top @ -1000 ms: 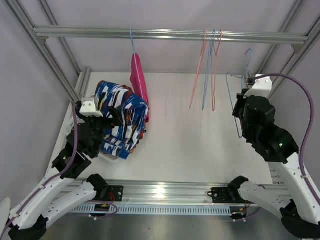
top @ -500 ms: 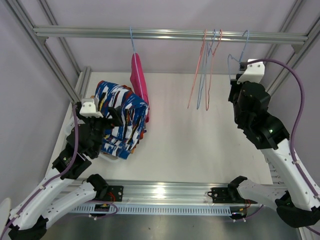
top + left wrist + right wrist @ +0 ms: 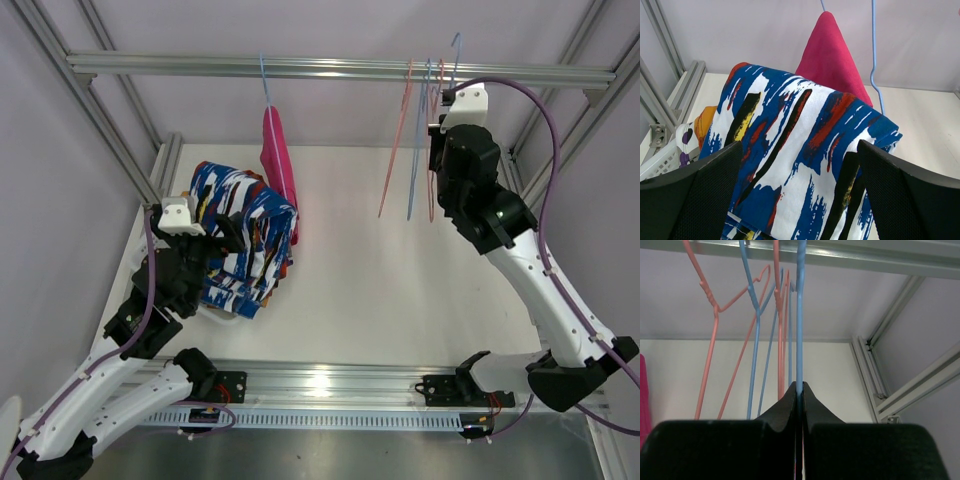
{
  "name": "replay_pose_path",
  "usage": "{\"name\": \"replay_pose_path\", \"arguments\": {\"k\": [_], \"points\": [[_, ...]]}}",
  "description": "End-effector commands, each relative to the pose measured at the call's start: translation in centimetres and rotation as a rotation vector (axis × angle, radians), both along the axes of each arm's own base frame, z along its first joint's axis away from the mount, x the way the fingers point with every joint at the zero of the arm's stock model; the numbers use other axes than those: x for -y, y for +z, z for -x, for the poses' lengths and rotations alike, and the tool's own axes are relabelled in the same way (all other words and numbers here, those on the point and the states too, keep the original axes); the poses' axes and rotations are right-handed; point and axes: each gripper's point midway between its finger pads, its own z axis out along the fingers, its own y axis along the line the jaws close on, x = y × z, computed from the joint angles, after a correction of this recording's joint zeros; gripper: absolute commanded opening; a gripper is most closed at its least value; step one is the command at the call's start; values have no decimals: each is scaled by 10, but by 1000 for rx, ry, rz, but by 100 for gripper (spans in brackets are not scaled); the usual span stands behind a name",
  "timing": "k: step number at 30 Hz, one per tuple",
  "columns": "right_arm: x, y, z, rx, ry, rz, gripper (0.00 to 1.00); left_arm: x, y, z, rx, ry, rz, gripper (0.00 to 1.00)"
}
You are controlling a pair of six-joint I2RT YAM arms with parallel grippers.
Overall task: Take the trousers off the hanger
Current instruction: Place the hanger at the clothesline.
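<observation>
Top: overhead, from behind. Left wrist: close on trousers (image 3: 790, 150). Right wrist: up at hangers (image 3: 800, 315).

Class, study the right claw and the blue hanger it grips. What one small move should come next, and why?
Probably ease the right claw toward the rail so the hook of the blue hanger catches, then let go. The claw is shut on a bare hanger, held up beside the empty hangers hanging there.
</observation>
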Motion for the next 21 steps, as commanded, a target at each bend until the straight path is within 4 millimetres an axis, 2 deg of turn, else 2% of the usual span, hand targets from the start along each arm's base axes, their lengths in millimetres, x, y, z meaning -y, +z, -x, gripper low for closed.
{"name": "replay_pose_path", "arguments": {"k": [1,9,10,11,15,21], "points": [[1,19,-10,55,9,-35,0,-3,7,-1,30,10,5,99],[9,-16,-29,1,19,-70,0,-2,7,0,33,1,7,100],[13,-19,-30,0,14,-80,0,-4,19,2,53,1,24,100],[12,-25,-32,-11,16,-78,0,-2,8,0,35,1,9,100],[10,-37,-38,-35,33,-96,0,-3,9,1,37,1,11,99],[5,-65,-44,-88,42,-84,0,-4,8,1,41,5,11,99]]}}
